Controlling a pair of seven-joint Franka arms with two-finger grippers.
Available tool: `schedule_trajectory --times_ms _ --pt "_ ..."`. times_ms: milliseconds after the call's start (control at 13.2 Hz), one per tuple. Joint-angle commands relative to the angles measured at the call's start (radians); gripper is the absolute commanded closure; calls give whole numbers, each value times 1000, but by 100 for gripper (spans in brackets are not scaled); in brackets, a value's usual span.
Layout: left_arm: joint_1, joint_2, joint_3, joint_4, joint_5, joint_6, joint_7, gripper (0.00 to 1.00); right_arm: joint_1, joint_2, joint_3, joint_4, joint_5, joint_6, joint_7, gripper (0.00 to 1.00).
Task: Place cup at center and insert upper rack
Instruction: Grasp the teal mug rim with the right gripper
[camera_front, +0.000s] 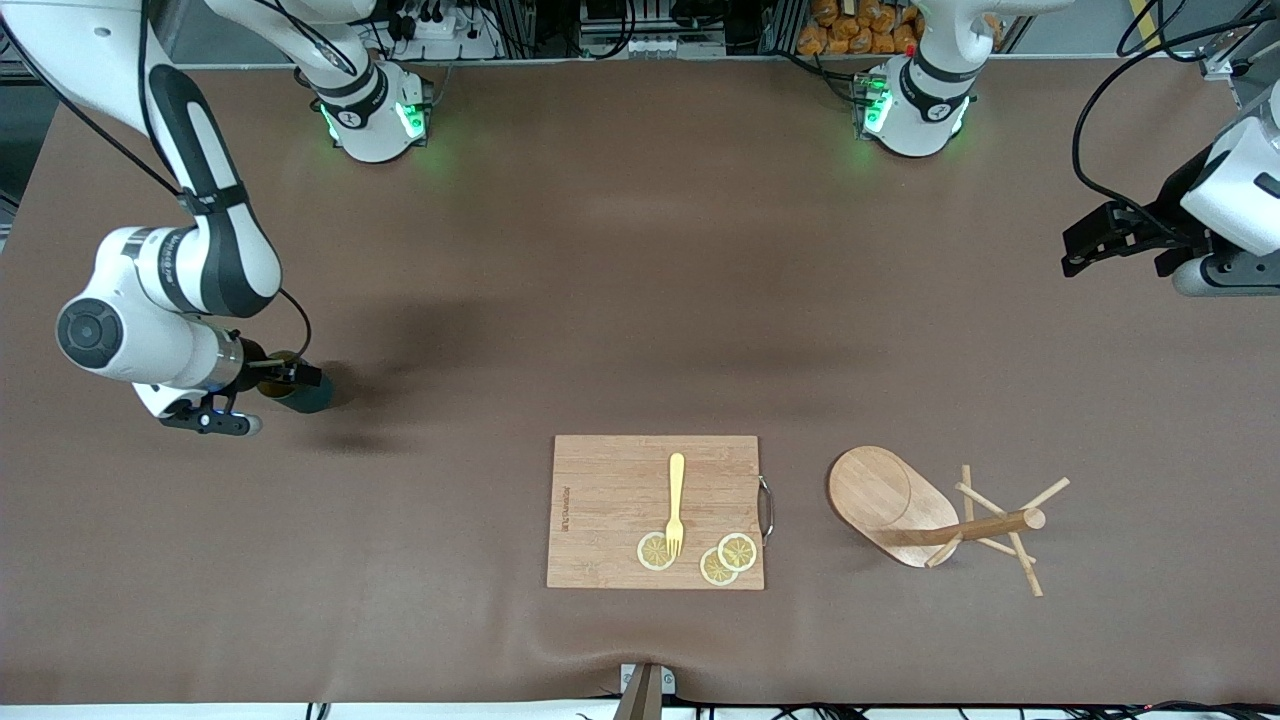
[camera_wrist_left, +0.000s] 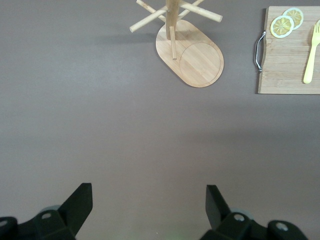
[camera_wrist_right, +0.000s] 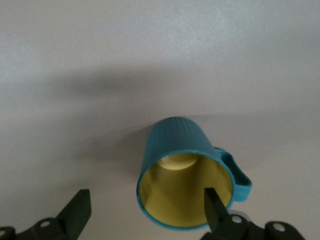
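The right gripper (camera_wrist_right: 145, 212) has its fingers (camera_wrist_right: 216, 207) open above the teal mug (camera_wrist_right: 187, 175), at the right arm's end of the brown desk (camera_front: 600, 300). The left gripper (camera_wrist_left: 148, 207) hangs spread, holding nothing, over bare desk; the mug tree (camera_front: 935, 520) stands beside the cutting board (camera_front: 610, 510) carrying a fork (camera_front: 676, 505) and lemon slices (camera_front: 728, 558). Cables (camera_front: 640, 25) line the desk's edge.

- The cup (camera_wrist_right: 187, 175) stands upright on the plain worktop (camera_wrist_right: 150, 50), its ribbed teal outside and mustard-yellow inside both showing.
- Its small handle sticks out from one side of the rim.
- The right end effector (camera_wrist_right: 145, 210) has its dark fingers (camera_wrist_right: 77, 207) spread wide; one finger is above the cup's mouth, the other off to its side.
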Motion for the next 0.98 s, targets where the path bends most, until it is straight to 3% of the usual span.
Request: schedule_trajectory --times_ms 0,76,151,303,454,908 --pt "1 -6 -6 -3 4 4 -15 0 -16 30 13 2 1 26 30 0" --pt "1 -6 -6 -3 4 4 -15 0 -17 36 13 2 3 30 31 0" --pt "1 -6 -8 -3 4 4 -15 0 -17 39 13 2 18 30 39 19" --pt "1 -6 -8 -2 4 4 -15 0 -17 41 13 2 23 33 47 70" --pt "1 -5 -8 -3 4 6 -15 0 -20 45 12 2 24 38 47 100" --pt "0 -5 -9 -3 4 7 -15 0 -11 42 12 15 24 32 74 100"
